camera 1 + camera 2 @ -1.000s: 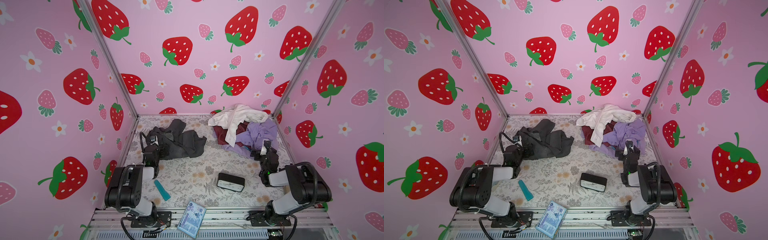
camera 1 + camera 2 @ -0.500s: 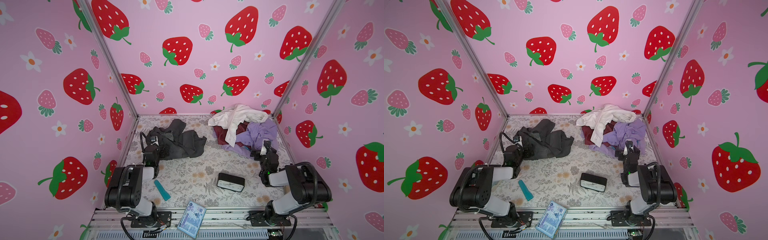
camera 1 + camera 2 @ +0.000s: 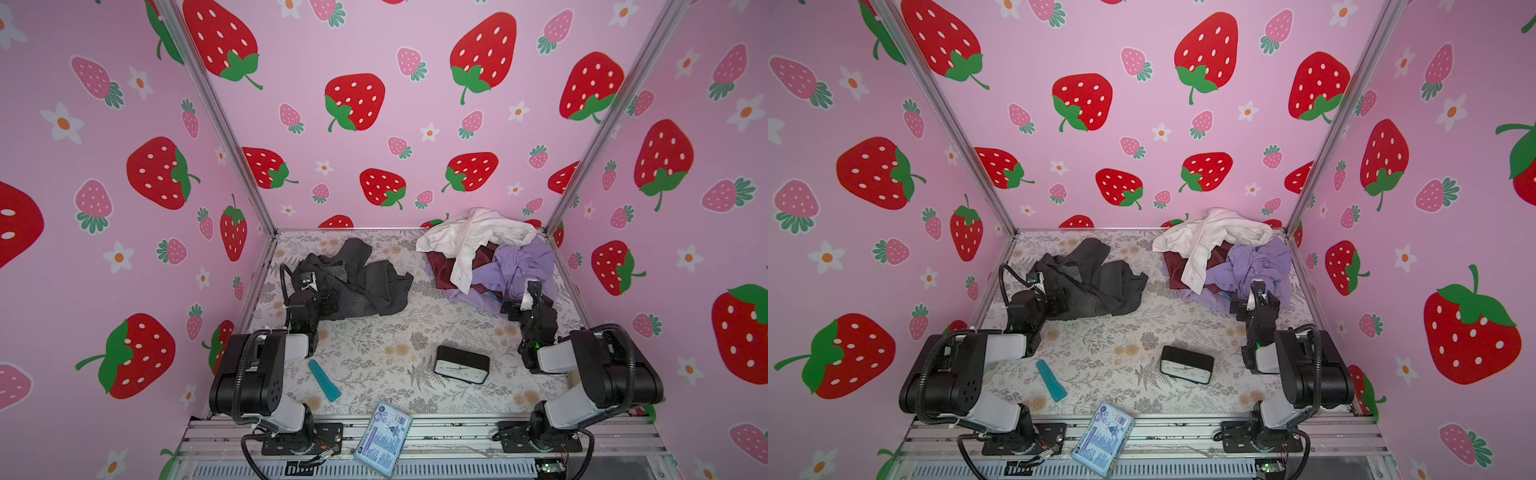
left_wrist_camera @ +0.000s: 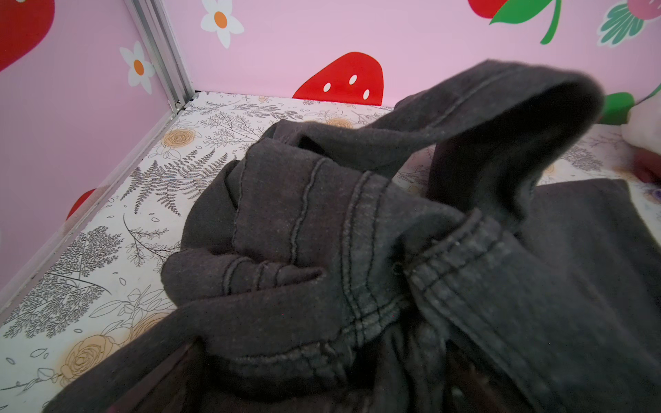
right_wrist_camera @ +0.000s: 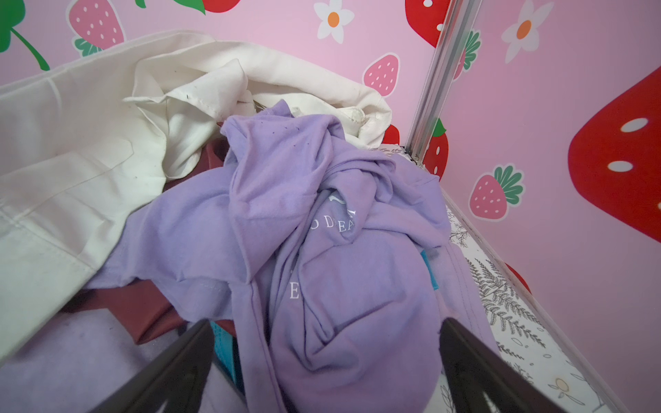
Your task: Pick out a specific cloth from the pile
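Charcoal-grey seamed cloth lay apart from the rumpled pile, seemingly picked out. The right claw gaped empty; the left claw was wide open too

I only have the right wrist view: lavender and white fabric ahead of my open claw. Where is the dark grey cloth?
Observer: The cloth lies apart from the pile, on the left side of the mat in both top views.
Operator: Is the left claw on it?
Observer: The left claw sits at its near edge; its jaws are wide open, so it has no grip.
Operator: Anything loose nearby?
Observer: A black clock lies on the mat, apart from both.
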Controlling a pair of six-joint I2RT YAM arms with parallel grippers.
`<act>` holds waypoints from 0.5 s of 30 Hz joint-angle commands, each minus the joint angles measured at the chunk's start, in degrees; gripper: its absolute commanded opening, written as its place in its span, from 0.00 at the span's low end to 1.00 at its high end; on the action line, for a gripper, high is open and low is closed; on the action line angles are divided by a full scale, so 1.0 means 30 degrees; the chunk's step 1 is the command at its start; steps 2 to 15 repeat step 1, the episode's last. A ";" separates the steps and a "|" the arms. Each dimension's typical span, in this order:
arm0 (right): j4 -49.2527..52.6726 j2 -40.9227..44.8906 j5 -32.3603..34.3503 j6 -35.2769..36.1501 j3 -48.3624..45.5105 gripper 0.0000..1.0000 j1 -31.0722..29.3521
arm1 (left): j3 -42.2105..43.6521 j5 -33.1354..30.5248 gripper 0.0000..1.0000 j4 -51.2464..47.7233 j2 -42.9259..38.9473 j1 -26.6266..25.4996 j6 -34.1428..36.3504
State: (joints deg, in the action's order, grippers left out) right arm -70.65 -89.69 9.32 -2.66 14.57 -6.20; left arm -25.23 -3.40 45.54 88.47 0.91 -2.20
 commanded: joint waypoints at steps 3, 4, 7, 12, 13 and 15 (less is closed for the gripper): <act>-0.0480 -0.0135 -0.0148 0.0395 0.0183 1.00 -0.0004 | -0.0336 0.0313 0.99 -0.0619 0.0090 -0.0043 -0.0044; -0.0480 -0.0135 -0.0148 0.0395 0.0183 1.00 -0.0004 | -0.0336 0.0313 0.99 -0.0619 0.0090 -0.0043 -0.0044; -0.0480 -0.0135 -0.0148 0.0395 0.0183 1.00 -0.0004 | -0.0336 0.0313 0.99 -0.0619 0.0090 -0.0043 -0.0044; -0.0480 -0.0135 -0.0148 0.0395 0.0183 1.00 -0.0004 | -0.0336 0.0313 0.99 -0.0619 0.0090 -0.0043 -0.0044; -0.0480 -0.0135 -0.0148 0.0395 0.0183 1.00 -0.0004 | -0.0336 0.0313 0.99 -0.0619 0.0090 -0.0043 -0.0044; -0.0480 -0.0135 -0.0148 0.0395 0.0183 1.00 -0.0004 | -0.0336 0.0313 0.99 -0.0619 0.0090 -0.0043 -0.0044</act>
